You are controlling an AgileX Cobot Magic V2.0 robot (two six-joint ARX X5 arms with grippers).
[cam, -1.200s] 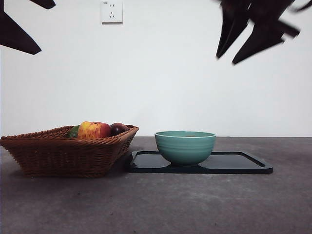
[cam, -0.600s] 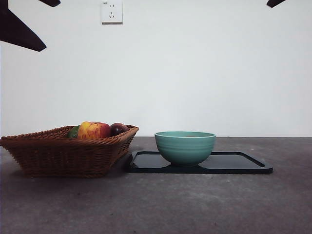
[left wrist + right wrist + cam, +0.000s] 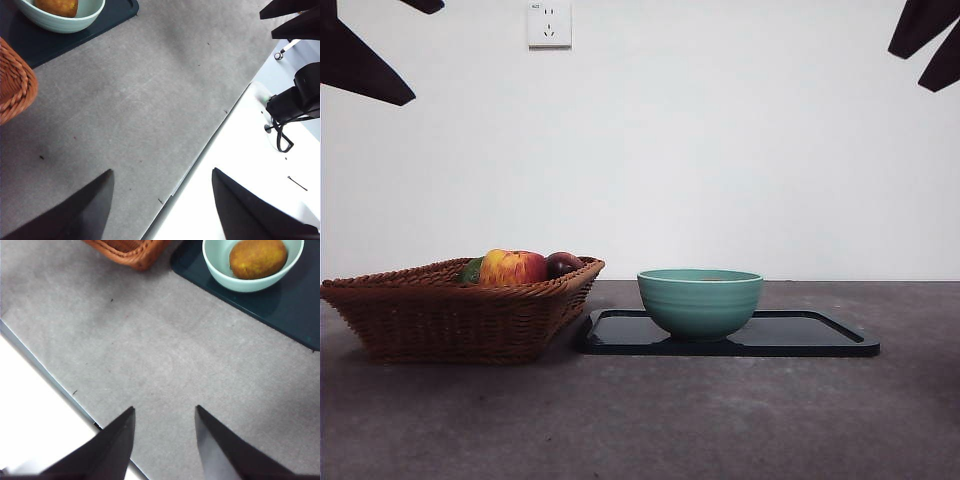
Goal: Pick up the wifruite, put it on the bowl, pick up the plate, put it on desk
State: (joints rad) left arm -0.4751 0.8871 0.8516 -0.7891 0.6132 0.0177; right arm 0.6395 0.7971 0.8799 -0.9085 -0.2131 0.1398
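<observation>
Wifruite in the bowl, both grippers raised and empty.

The brown wifruite (image 3: pixel 258 258) lies inside the teal bowl (image 3: pixel 700 302), which stands on the glossy black tray (image 3: pixel 810 335) at centre right of the front view, on the grey desk (image 3: pixel 640 420). At lower left sits the wicker basket (image 3: pixel 450 315) with a red-yellow apple (image 3: pixel 512 267) and a dark purple fruit (image 3: pixel 562 264). The left gripper (image 3: pixel 162 197) shows as black tips in the upper left corner, jaws spread wide with nothing between them. The right gripper (image 3: pixel 165 437) shows in the upper right corner, jaws parted and holding nothing.
</observation>
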